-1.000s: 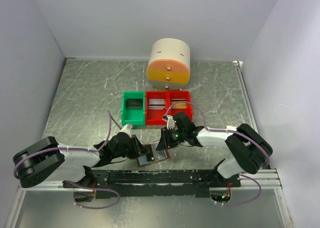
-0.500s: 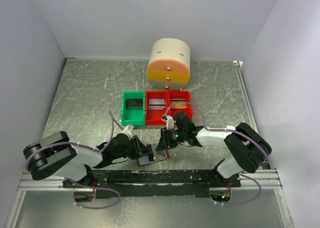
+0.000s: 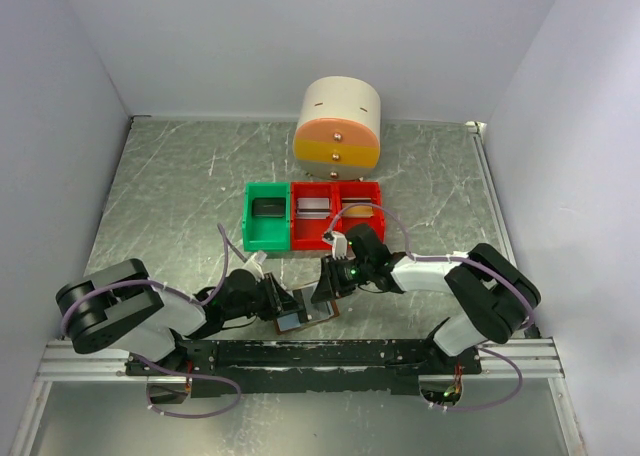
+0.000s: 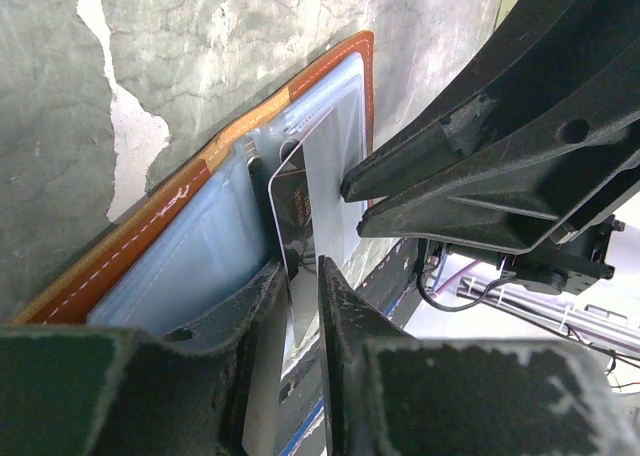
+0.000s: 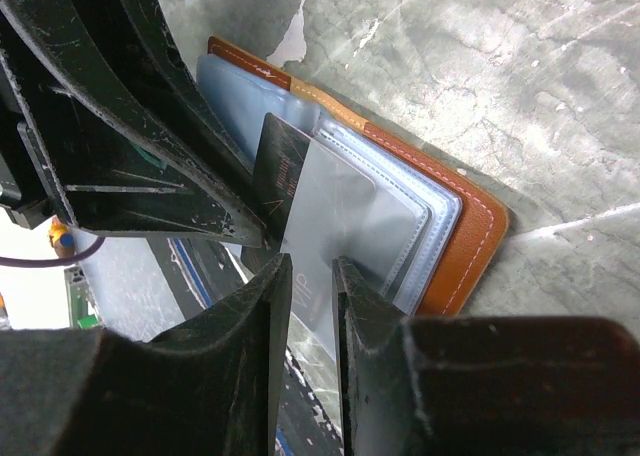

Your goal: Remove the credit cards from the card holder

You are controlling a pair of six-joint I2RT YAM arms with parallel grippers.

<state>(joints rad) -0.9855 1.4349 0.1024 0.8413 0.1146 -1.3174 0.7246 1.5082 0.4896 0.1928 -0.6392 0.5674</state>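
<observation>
**ITEM:** card holder (image 5: 455, 251). Brown bifold, lying open and flat on the tabletop (image 3: 170, 196) at the mid near edge, in front of the bins. Pale blue-grey sleeves face up.

**CONTENTS:** credit cards (image 5: 345, 201). 1 pale grey layer over 1 dark, partly out of the sleeve and tilted up off the holder.

**HOLD:** L claw (image 4: 300, 276) has its jaws closing around the cards' edge. R claw (image 5: 310, 268) is part open at the pale layer on the opposite side. Which layer each will grip can't be told. Probable reason: 1 pulls and the other steadies, since the holder looks light and would slide w/ the card.

**NEARBY:** green bin (image 3: 267, 216) and red bins (image 3: 335, 214) sit behind the holder, w/ contents. A round cream-orange drawer unit (image 3: 338, 124) stands toward the far edge. A rail (image 3: 330, 354) runs along the near edge.

**OBSTRUCTIONS:** the claws crowd each other, tips close together. The rail just beside them limits any pull toward the near edge.
</observation>
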